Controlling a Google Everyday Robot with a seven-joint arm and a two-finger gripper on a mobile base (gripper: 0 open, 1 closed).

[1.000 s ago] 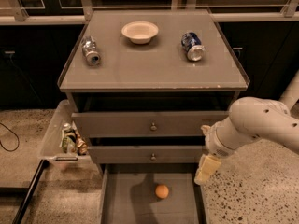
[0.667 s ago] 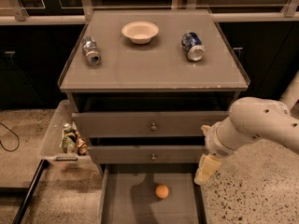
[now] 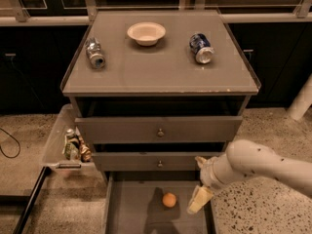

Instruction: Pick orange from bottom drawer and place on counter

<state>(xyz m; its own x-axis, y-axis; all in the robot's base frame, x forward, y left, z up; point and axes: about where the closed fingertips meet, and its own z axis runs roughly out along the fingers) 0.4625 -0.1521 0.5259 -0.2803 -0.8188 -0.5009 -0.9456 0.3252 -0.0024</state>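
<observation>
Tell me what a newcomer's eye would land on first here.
The bright orange alone on the floor of the open bottom drawer catches the eye first, with the gripper hanging just to its right. Above, the counter carries a cream bowl between a silver can and a blue can, both lying down.

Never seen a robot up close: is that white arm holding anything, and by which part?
Nothing is held. The gripper hangs over the open grey bottom drawer, apart from the small round orange on its floor.

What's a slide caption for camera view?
Robot hand hovers beside orange in open bottom drawer; bowl, two cans on counter.
</observation>
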